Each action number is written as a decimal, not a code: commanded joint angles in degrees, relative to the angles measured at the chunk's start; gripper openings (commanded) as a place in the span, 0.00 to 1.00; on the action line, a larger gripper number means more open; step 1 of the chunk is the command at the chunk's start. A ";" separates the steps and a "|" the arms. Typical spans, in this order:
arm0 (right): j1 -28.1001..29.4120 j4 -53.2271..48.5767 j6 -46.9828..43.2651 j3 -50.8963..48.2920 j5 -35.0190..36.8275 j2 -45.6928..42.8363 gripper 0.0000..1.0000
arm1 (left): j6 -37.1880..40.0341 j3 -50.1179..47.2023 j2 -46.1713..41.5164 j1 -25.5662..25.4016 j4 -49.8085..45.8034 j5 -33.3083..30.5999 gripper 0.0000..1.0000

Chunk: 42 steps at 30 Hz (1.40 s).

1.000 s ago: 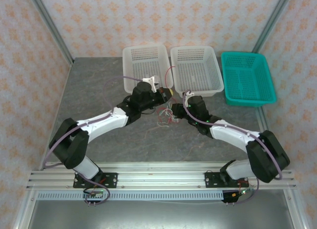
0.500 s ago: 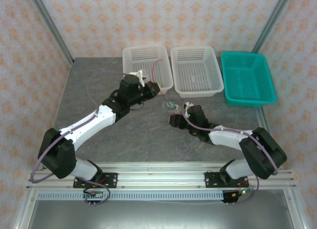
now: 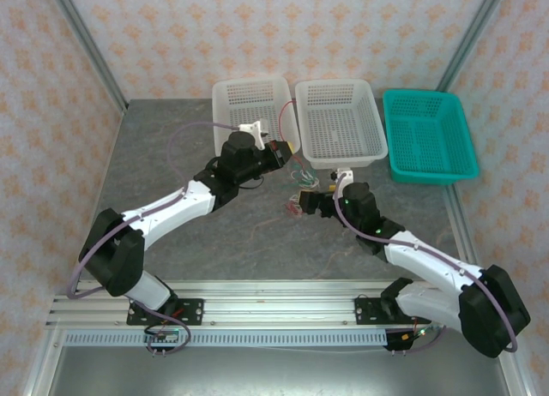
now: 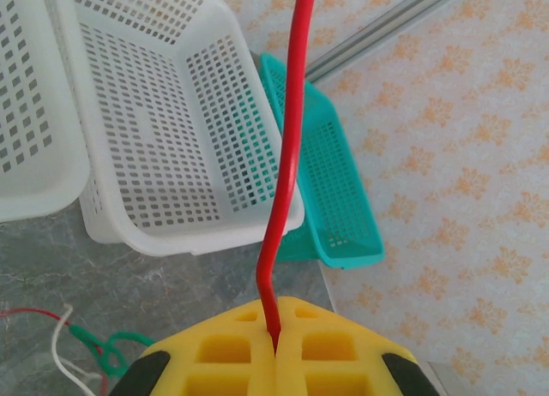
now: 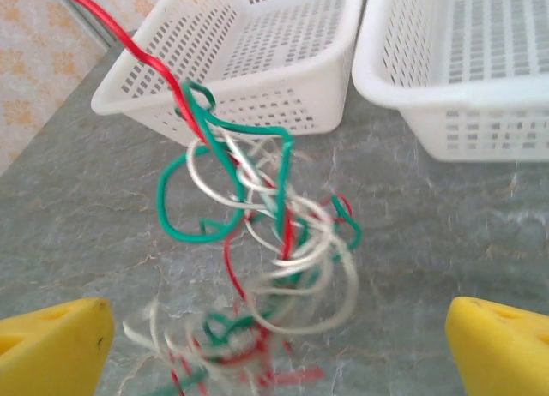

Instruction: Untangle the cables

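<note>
Since half a second ago the right tool has spread its jaws wide and moved closer to the middle white basket. The left tool has shifted slightly toward that basket's near-left corner, still shut.

In the left wrist view, the left tool has its yellow pads pressed together on a red cable, which rises straight up from the pinch. In the right wrist view, the right tool is empty, with one yellow finger at each lower corner.

The cables form a loose clump of red, green and whitish strands just in front of the basket's near-left corner, between the two tools. The clump trails down from the taut red strand. Its lower part is blurred, so you cannot tell whether it rests on the desk.

Expect the cables to be almost weightless, limp and slightly springy. They look thin and smooth enough to slip from a light pinch, and pulling hard is likely to tighten the knots. A sound place to take hold is probably the green loop that bulges out on the clump's left side, or a free end low down, rather than the dense middle.

A second white basket sits to the left of the middle one, and a teal basket to its right. There is no readable brand, label or writing anywhere.
</note>
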 commanded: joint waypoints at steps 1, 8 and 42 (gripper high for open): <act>-0.70 3.13 -5.29 3.94 -1.14 2.82 0.90 | 0.33 1.62 -1.34 -0.37 1.85 0.58 0.00; -1.77 14.32 -1.34 4.25 -4.94 15.77 0.49 | -1.63 0.53 -2.58 -0.60 3.64 4.26 0.00; -3.94 -0.52 2.94 1.48 -14.91 -3.34 0.73 | -0.35 -6.14 -6.09 2.85 0.00 8.72 0.00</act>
